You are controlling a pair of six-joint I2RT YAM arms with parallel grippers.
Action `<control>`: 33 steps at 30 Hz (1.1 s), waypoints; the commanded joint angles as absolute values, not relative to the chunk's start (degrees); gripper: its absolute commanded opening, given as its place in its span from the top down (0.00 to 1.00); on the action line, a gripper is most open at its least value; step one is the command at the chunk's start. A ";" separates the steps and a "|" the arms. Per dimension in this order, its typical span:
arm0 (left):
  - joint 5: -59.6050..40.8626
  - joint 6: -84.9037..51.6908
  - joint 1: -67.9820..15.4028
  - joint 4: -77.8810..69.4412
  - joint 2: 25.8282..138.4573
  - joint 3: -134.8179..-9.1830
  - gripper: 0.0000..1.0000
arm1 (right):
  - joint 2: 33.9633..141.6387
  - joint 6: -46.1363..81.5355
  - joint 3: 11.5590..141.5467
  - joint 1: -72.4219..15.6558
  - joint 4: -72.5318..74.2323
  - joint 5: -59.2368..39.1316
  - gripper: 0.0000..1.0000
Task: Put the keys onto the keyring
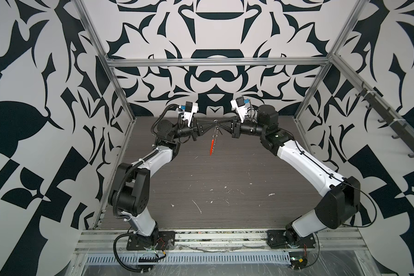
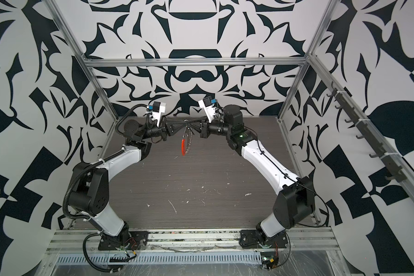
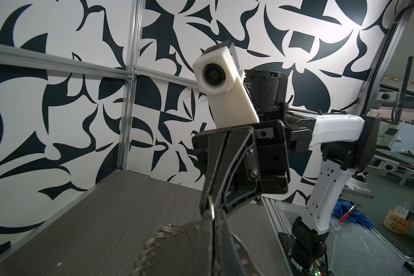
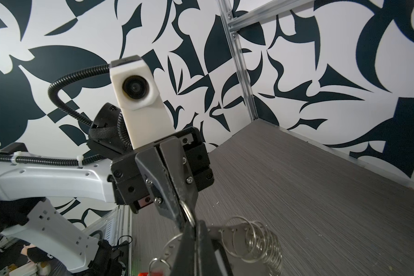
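Left hand (image 1: 210,125) and right hand (image 1: 222,125) both pinch shut atop the dangling keyring (image 1: 215,137): light, slippery, rigid metal, likely best gripped on its loop.

The large oval keyring (image 2: 189,141) is bare silver-grey metal, its many small split rings (image 4: 261,239) of bright, shiny wire, while its one curved orange-red segment (image 2: 183,145) looks like glossy plastic. The desk (image 1: 225,181) has a matt dark grey wood-grain top, finely ribbed and scuffed with white flecks. The left gripper (image 4: 185,218) has matt black plastic fingers set with small bright metal screws, and the wrist camera housing (image 4: 139,105) above them is chalky white plastic, slightly rough.
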State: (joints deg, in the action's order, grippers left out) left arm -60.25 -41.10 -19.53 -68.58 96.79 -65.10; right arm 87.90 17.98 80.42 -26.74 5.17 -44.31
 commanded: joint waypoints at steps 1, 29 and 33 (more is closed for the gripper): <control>-61.66 -39.81 -19.98 -70.76 96.56 -64.86 1.00 | 84.60 16.44 80.25 -26.92 6.49 -42.00 1.00; -65.65 -20.34 -14.62 -46.05 89.87 -64.96 0.77 | 83.84 7.65 80.75 -27.05 -1.38 -42.89 1.00; -60.60 29.40 -16.32 18.72 86.97 -79.33 0.72 | 84.71 1.46 81.73 -27.74 -5.97 -41.52 1.00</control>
State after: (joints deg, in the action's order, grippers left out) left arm -62.67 -7.90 -14.81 -25.56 89.97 -70.22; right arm 85.54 7.44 78.59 -27.05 -4.54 -41.93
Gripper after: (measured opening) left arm 0.277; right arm 0.047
